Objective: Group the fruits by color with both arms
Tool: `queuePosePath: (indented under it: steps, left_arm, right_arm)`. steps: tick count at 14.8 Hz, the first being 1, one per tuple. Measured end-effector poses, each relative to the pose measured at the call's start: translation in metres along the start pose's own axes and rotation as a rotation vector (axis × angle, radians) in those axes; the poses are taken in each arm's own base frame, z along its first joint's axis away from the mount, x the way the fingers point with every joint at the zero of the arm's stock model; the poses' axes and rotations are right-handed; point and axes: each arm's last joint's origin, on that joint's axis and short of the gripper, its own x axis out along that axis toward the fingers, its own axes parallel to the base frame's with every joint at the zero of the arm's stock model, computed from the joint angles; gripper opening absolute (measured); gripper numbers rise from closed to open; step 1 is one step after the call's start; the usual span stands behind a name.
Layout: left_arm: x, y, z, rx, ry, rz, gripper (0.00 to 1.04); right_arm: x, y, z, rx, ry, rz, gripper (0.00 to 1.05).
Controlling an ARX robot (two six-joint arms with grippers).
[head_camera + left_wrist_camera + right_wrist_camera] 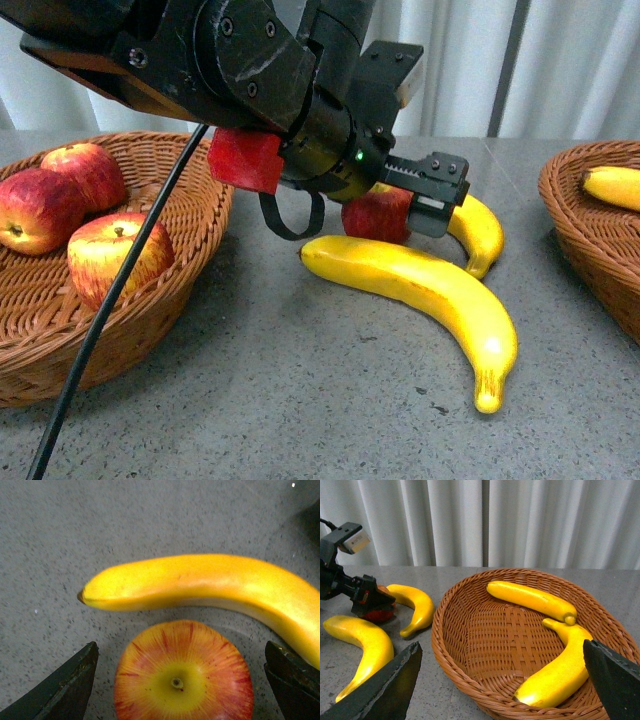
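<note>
Left fingers (65,690) stood apart on either side of the lone apple (182,677) on the grey surface (125,520), with a gap showing at each side, not clamped on it. Right fingers (385,690) were spread as well, empty, facing the right basket (455,630). That basket held two bananas (530,600) and lay well to the right of the lone apple. Left of the apple sat the left basket (190,230) with three apples (115,255). One long banana (420,290) lay just in front of the lone apple, and a shorter banana (480,235) lay just beside it on its right.
</note>
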Motion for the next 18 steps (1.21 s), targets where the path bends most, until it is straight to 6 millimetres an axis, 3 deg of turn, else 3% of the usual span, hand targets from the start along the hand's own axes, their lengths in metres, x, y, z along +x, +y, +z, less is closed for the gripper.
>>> queuePosePath:
  steps: [2,5,7,10,12,15,18]
  left_arm:
    - [0.007,-0.001,-0.005,-0.001,0.034,0.001,0.98]
    - [0.007,0.001,-0.005,-0.004,0.030,0.006,0.70]
    - [0.001,0.005,-0.004,-0.014,0.025,0.016,0.66]
    - [-0.042,0.029,0.023,-0.083,-0.043,0.141,0.66]
    - [-0.072,0.058,0.032,-0.148,-0.099,0.260,0.66]
    - [-0.089,0.096,0.008,-0.229,-0.024,0.402,0.66]
    - [-0.090,0.110,-0.021,-0.277,0.066,0.467,0.66]
  right_arm:
    - [0.000,0.000,0.000,0.000,0.000,0.000,0.98]
    - [0.000,0.000,0.000,0.000,0.000,0.000,0.98]
    - [0.000,0.000,0.000,0.000,0.000,0.000,0.98]
    - [0.000,0.000,0.000,0.000,0.000,0.000,0.98]
    - [0.000,0.000,0.000,0.000,0.000,0.000,0.98]
    - [0.000,0.000,0.000,0.000,0.000,0.000,0.98]
    - [0.000,0.000,0.000,0.000,0.000,0.000,0.98]
